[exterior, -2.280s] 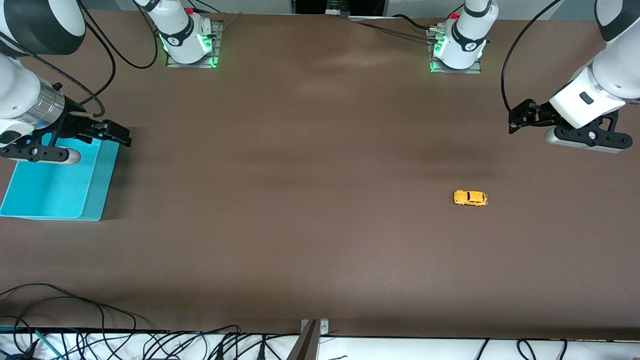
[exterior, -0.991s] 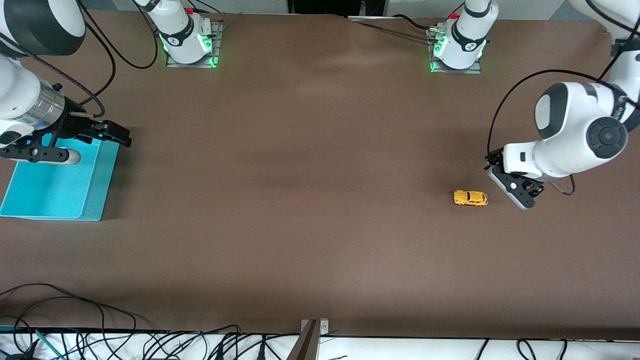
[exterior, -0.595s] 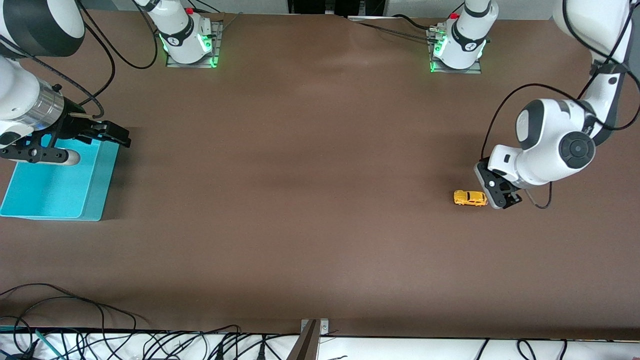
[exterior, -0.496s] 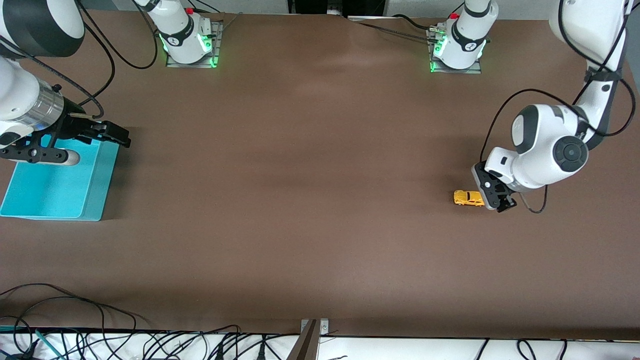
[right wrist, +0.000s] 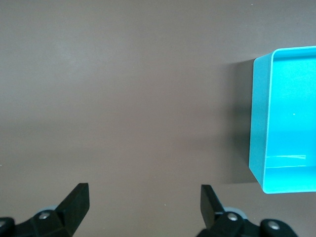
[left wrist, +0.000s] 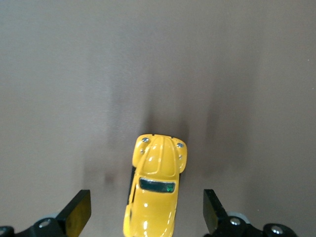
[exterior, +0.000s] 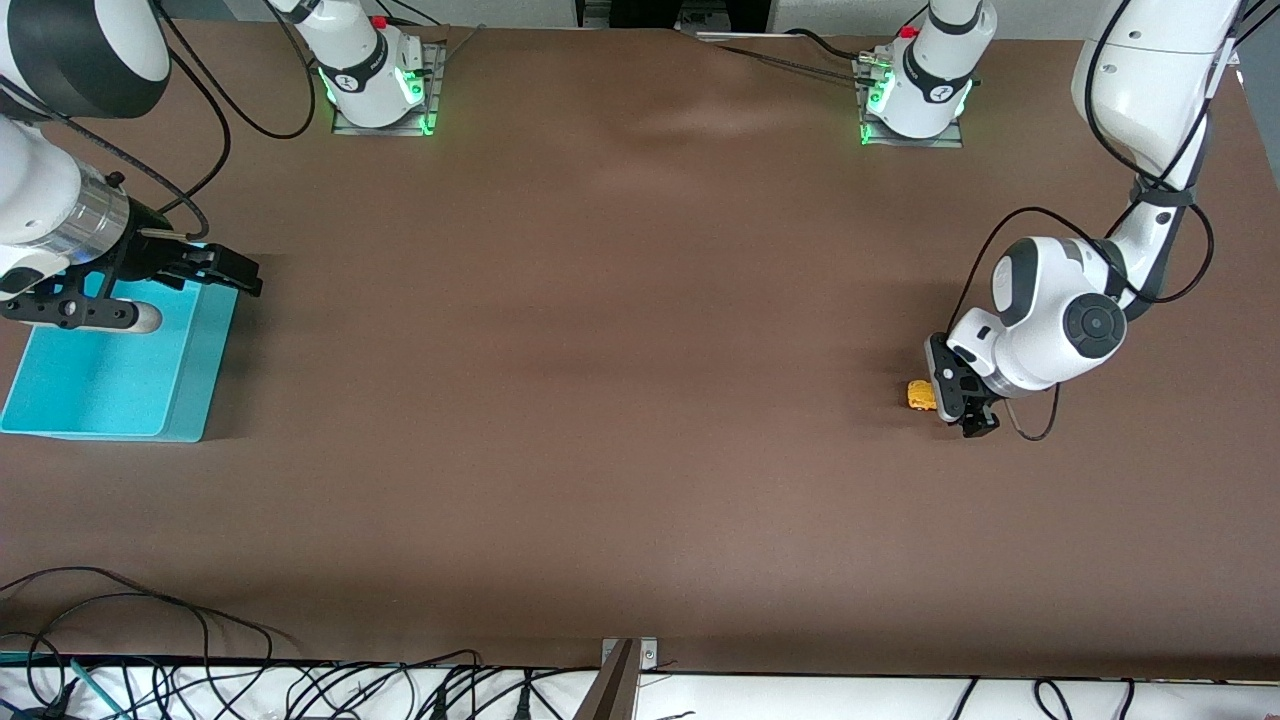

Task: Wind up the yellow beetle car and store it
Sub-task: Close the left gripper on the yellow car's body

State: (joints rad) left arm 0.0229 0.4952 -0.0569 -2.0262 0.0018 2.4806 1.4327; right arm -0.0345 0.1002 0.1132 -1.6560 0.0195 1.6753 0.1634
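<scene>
The yellow beetle car [exterior: 921,394] stands on the brown table toward the left arm's end, partly covered by the left hand in the front view. In the left wrist view the car [left wrist: 154,187] lies between the two fingers with a gap on each side. My left gripper [exterior: 950,398] [left wrist: 147,217] is open, lowered over the car, touching nothing. My right gripper [exterior: 240,272] [right wrist: 144,210] is open and empty; that arm waits over the edge of the blue bin.
A blue open bin [exterior: 195,370] [right wrist: 276,118] stands at the right arm's end of the table. Cables [exterior: 200,660] run along the table edge nearest the front camera. Both arm bases [exterior: 375,85] stand at the table's back edge.
The left arm has swung down and over the car, its gripper now straddling the car's rear. The car and the right arm have not moved.
</scene>
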